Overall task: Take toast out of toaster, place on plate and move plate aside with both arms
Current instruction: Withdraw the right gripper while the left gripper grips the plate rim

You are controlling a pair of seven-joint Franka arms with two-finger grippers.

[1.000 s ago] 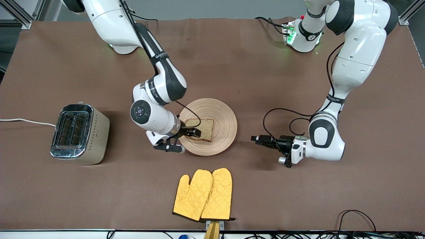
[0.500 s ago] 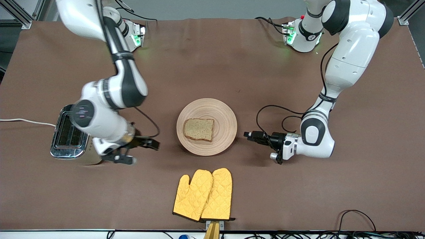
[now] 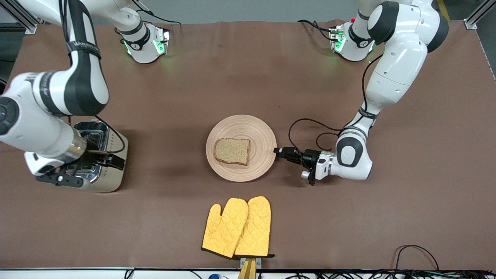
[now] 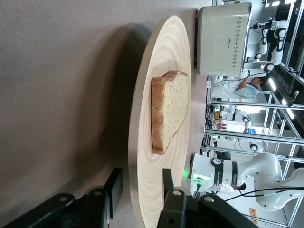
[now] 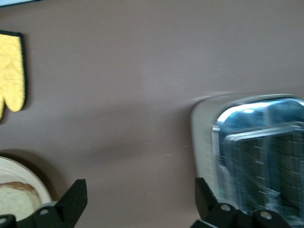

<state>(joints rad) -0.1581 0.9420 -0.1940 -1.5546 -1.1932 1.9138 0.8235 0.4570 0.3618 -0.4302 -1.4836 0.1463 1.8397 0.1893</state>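
The toast (image 3: 232,150) lies flat on the round wooden plate (image 3: 263,136) in the middle of the table. My left gripper (image 3: 279,151) is low at the plate's rim on the left arm's side. In the left wrist view the plate (image 4: 166,57) and toast (image 4: 168,109) take up the middle of the frame. There my left gripper (image 4: 140,179) is open, with one jaw over the rim and one under it, and a gap shows under the rim. My right gripper (image 3: 112,162) hangs open and empty over the toaster's (image 3: 110,183) edge. In the right wrist view it (image 5: 140,199) frames bare table beside the toaster (image 5: 256,156).
Two yellow oven mitts (image 3: 238,226) lie nearer the front camera than the plate. One mitt (image 5: 12,76) and the plate's edge (image 5: 19,171) show in the right wrist view. A white cord (image 3: 31,141) runs from the toaster. Cables (image 3: 418,252) lie by the front edge.
My right arm swung away from the plate to the toaster, leaving the toast on the plate. My left gripper slid in to the plate's rim and its jaws narrowed.
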